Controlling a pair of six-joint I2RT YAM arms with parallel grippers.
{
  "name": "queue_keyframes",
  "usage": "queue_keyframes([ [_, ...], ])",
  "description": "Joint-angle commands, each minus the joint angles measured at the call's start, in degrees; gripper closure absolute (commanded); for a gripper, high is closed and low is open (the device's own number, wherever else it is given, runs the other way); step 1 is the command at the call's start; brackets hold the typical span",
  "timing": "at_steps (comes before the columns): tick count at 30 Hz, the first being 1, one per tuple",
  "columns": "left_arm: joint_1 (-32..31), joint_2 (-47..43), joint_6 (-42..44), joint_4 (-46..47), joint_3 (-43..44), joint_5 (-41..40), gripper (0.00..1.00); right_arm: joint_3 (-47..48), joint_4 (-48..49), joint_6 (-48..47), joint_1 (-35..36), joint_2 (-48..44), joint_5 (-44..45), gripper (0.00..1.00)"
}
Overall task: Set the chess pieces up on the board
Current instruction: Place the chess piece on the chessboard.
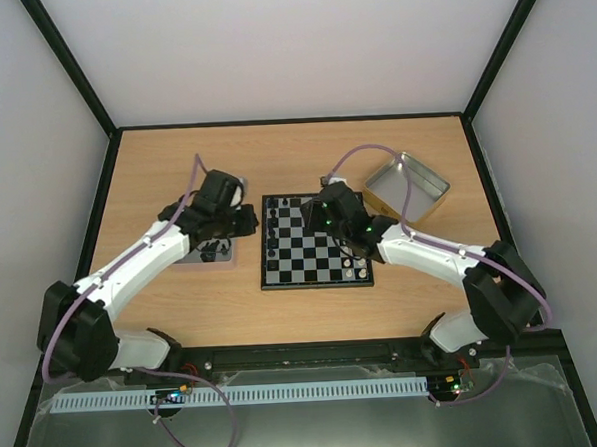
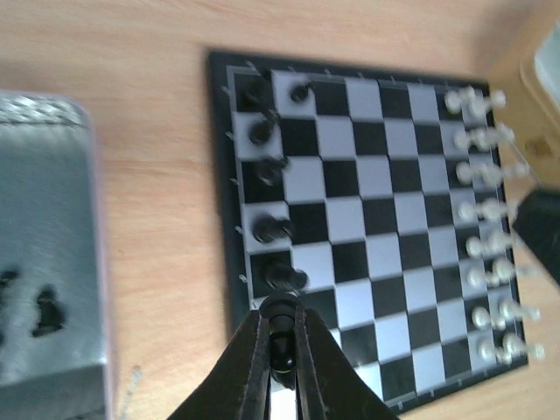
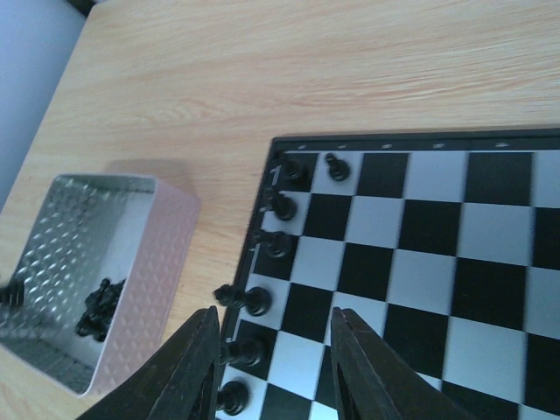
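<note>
The board (image 1: 315, 245) lies mid-table. Several black chess pieces (image 2: 271, 230) stand down its left column, with one more (image 2: 300, 90) beside the far-left corner. My left gripper (image 2: 282, 350) is shut on a black chess piece (image 2: 283, 325), held over the board's left edge near that column; it also shows in the top view (image 1: 250, 224). My right gripper (image 3: 276, 376) is open and empty above the board's left part, with the column pieces (image 3: 254, 302) by its left finger (image 3: 197, 367). In the top view it (image 1: 328, 220) hovers over the board.
A metal tray (image 3: 144, 280) left of the board holds more black pieces (image 3: 101, 306); it also shows in the left wrist view (image 2: 52, 219). Pale silvery pieces (image 2: 486, 227) fill the board's right columns. A second metal tray (image 1: 409, 185) sits far right.
</note>
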Motion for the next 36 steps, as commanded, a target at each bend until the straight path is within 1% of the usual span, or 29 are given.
queue_keyframes([
  [1, -5.19, 4.74, 0.07, -9.27, 3.87, 1.39, 0.93, -2.11, -3.12, 7.18, -0.87, -5.01, 13.48, 0.66],
  [3, -7.76, 6.84, -0.57, -11.70, 4.95, 1.33, 0.93, -3.71, -4.01, 9.07, -1.15, -6.73, 17.22, 0.66],
  [6, -12.20, 9.69, -0.67, -12.67, 7.05, 2.02, 0.93, -5.78, -4.88, 11.13, -1.35, -9.05, 21.23, 0.65],
  [8, -14.94, 12.18, -0.47, -13.39, 10.25, 1.29, 0.93, -6.93, -5.70, 12.07, -1.49, -10.56, 23.32, 0.65],
  [11, -16.28, 17.03, -0.25, -14.55, 14.72, -0.85, 0.92, -8.36, -6.93, 13.34, -1.65, -12.65, 26.50, 0.65],
  [14, -16.30, 22.70, 0.12, -16.31, 20.97, -3.61, 0.92, -9.88, -7.43, 14.05, -1.91, -14.71, 28.74, 0.65],
  [18, -14.93, 33.05, 1.71, -22.51, 32.32, -6.72, 0.92, -11.36, -7.57, 13.84, -2.27, -16.57, 29.25, 0.65],
  [22, -12.27, 39.19, 2.31, -24.51, 38.95, -8.98, 0.91, -12.29, -7.76, 13.82, -2.45, -17.56, 28.54, 0.65],
  [26, -9.61, 42.99, 3.22, -24.82, 42.74, -8.75, 0.91, -13.22, -7.33, 14.30, -2.54, -18.21, 27.95, 0.65],
  [30, -8.55, 46.11, 3.77, -24.46, 45.14, -8.51, 0.91, -13.27, -7.02, 14.06, -2.69, -18.10, 27.66, 0.65],
  [36, -7.06, 49.03, 3.34, -23.90, 46.58, -8.71, 0.90, -13.39, -6.53, 14.03, -2.67, -17.42, 27.07, 0.65],
])
